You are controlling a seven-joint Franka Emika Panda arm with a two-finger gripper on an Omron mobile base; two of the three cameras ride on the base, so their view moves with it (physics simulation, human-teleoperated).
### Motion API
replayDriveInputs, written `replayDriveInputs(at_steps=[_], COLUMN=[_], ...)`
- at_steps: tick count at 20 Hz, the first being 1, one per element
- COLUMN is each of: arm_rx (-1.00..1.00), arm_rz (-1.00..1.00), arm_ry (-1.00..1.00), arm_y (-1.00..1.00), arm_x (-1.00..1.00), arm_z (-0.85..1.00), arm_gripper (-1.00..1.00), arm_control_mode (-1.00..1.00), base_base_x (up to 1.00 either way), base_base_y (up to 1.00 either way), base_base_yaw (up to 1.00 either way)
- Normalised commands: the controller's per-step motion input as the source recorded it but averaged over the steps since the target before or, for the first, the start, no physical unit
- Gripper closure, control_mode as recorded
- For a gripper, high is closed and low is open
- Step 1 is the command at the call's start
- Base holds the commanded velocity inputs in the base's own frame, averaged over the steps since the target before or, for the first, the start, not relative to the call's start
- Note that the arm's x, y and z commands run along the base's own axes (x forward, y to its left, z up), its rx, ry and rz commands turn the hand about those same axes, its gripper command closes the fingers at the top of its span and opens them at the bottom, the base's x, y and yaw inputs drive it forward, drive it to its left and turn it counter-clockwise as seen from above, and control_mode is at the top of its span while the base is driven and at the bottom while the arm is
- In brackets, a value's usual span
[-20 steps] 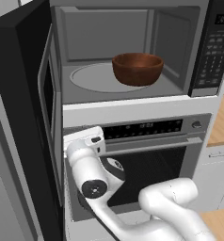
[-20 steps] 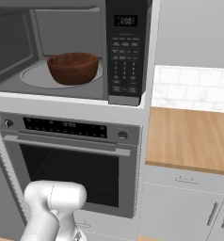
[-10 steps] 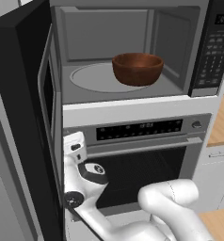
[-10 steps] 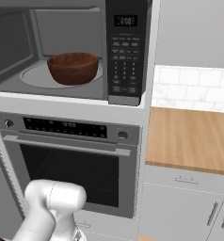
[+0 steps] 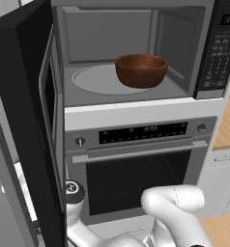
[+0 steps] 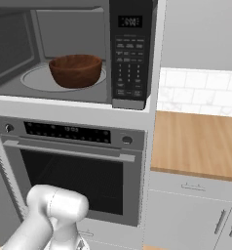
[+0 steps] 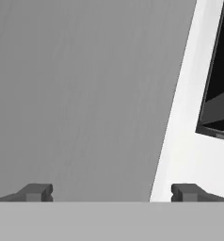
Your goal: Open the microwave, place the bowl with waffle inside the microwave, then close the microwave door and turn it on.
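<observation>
Left base view: reddish-brown wooden bowl (image 5: 141,70) sits on the turntable inside the open microwave (image 5: 131,53); claw (image 7: 112,192) spread wide, empty.

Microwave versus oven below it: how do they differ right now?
The microwave stands open, its door swung left; the oven is shut. The microwave holds a bowl on its turntable; the oven's inside is dark behind its window. The microwave's keypad runs vertically; the oven's panel runs across. Both are built into one column.
</observation>
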Motion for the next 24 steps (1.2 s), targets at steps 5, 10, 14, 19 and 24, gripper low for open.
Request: replayDriveInputs(at_steps=[5, 10, 14, 19, 24], arm_rx=[-0.04, -0.01, 0.00, 0.00, 0.00], arm_rz=[-0.17, -0.26, -0.33, -0.36, -0.31], arm_ry=[-0.10, -0.08, -0.07, -0.03, -0.02], arm_y=[0.58, 0.39, 0.18, 0.00, 0.00], arm_x=[-0.57, -0.75, -0.49, -0.08, 0.00], arm_z=[0.01, 0.00, 0.10, 0.12, 0.03], arm_gripper=[-1.00, -1.00, -1.00, -1.00, -1.00], arm_control_mode=[-1.00, -1.00, -1.00, -1.00, -1.00], base_base_x=[0.00, 0.00, 0.00, 0.00, 0.00], base_base_y=[0.00, 0.00, 0.00, 0.00, 0.00], base_base_yaw=[0.00, 0.00, 0.00, 0.00, 0.00])
